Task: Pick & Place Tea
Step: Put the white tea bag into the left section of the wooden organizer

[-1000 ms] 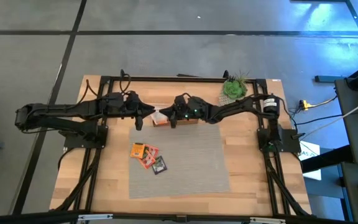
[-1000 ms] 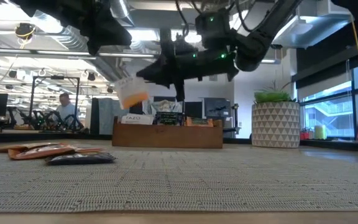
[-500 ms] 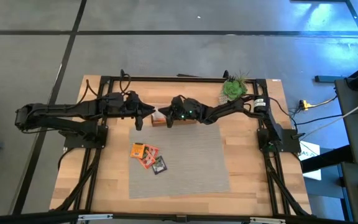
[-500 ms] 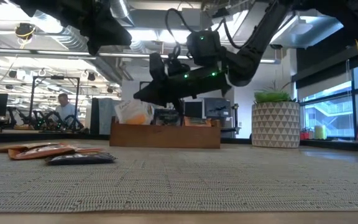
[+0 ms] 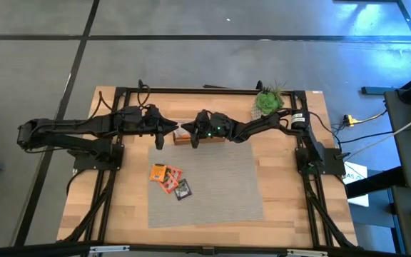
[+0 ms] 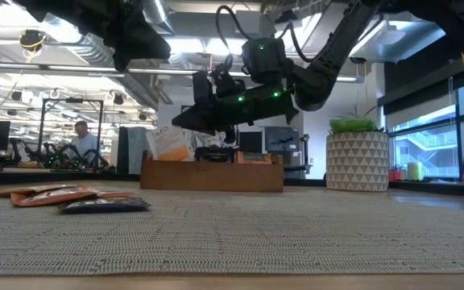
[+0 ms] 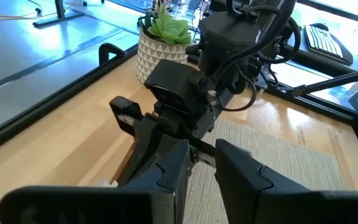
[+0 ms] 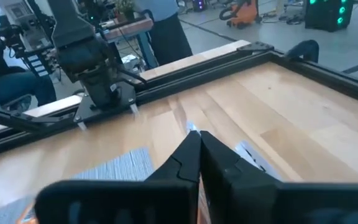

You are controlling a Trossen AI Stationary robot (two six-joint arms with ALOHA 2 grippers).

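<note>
- Because they wait for their turn, some tea sachets (image 5: pixel 168 178) lie on the mat, well before the wooden tray (image 5: pixel 204 138).
- Over the tray, the right gripper (image 5: pixel 189 133) pinches a sachet (image 6: pixel 170 142) for placing.
- Beside the tray, the left gripper (image 5: pixel 160 134) waits half-open, grasping nothing.

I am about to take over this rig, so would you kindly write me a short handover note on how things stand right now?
Right gripper: low over the left end of the wooden tray, fingers nearly shut on a white-and-orange tea sachet whose lower end is already in the tray.
Left gripper: waits beside the tray's left end, part open, empty.
Done: some sachets already stand in the tray.
Left: release this one, then move the loose sachets lying on the grey mat.
</note>
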